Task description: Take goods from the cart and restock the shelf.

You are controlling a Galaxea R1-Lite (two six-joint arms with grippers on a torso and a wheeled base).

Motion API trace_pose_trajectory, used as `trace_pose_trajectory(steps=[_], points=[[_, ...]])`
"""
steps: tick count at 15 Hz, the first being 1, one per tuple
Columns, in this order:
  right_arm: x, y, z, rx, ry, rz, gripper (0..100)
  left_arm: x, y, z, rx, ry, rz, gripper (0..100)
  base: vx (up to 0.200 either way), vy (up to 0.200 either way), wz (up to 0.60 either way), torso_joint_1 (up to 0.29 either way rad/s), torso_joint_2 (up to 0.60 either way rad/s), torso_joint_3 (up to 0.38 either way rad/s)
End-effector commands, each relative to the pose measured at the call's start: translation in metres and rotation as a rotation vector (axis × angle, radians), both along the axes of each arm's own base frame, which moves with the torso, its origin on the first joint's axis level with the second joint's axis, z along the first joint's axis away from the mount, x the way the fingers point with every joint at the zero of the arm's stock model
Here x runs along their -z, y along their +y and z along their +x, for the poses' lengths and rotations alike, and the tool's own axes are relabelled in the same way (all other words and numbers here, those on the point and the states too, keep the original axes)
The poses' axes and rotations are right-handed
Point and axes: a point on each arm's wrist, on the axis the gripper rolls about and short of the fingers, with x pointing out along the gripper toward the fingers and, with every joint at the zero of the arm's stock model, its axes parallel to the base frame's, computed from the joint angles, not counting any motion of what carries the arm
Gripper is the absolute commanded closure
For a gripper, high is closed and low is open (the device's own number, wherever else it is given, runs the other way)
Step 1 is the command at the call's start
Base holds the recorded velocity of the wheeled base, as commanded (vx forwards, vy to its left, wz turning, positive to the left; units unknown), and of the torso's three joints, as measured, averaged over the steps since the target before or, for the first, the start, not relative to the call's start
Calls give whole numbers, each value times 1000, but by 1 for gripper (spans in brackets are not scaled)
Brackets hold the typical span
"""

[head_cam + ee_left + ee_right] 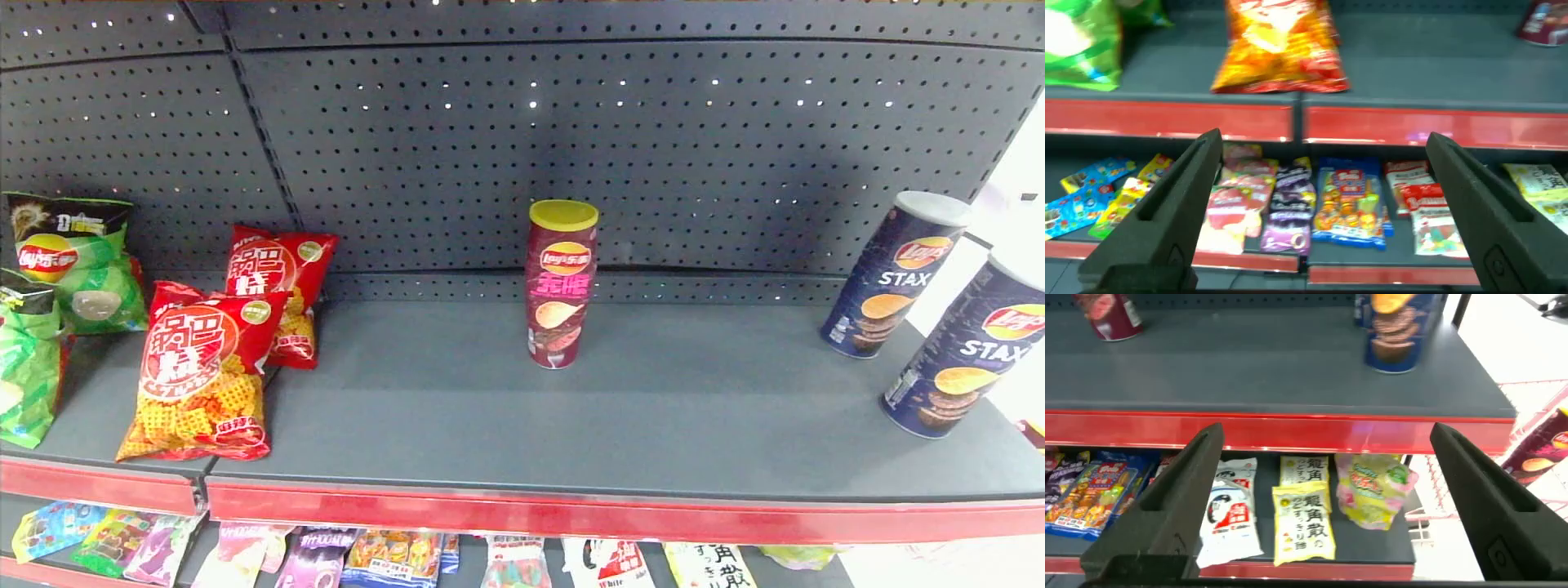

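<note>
two grippers, both empty. the left gripper (1323, 137) has its fingers spread wide, and so does the right gripper (1324, 429). each sits in front of the red front strip (620, 514) of the shelf (571, 416), looking toward the packets on the tier below.

task's things: the cart (1535, 404) shows as pink wire at the robot's right, beside the shelf end. a maroon can lies in it. nothing has been picked up yet, so i judge the next move to be a reach to the cart.

risks, as judgement:
- the nearer of the two blue cans (963, 347) stands close to the front right corner. a right arm swinging between cart and shelf could clip it and send it off the edge.
- the maroon can (562, 286) with the yellow lid stands alone mid-shelf. it is tall and narrow, so a nudge while placing goods beside it may topple it.
- the front red bag (204, 371) rests right at the shelf lip. a passing left arm could drag it off.

labels: the cans carry a round red-and-yellow logo and chip pictures. the blue ones have white lettering, the maroon one pink characters. the red bags bear large white characters on a red disc. the green bags (73, 261) show the same round logo. print not transcribed.
</note>
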Motion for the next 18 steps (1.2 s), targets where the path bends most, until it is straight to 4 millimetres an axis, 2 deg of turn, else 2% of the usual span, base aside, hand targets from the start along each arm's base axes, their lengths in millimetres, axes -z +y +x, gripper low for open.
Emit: trace_pose_trajectory(steps=[1,18], points=[[0,0,0,1,1,-1,0,1,0,0,1,2,-1,0,0,-200,0,-2,-2,12],[0,0,0,1,1,-1,0,0,0,0,1,2,-1,0,0,-200,0,1,2,4]])
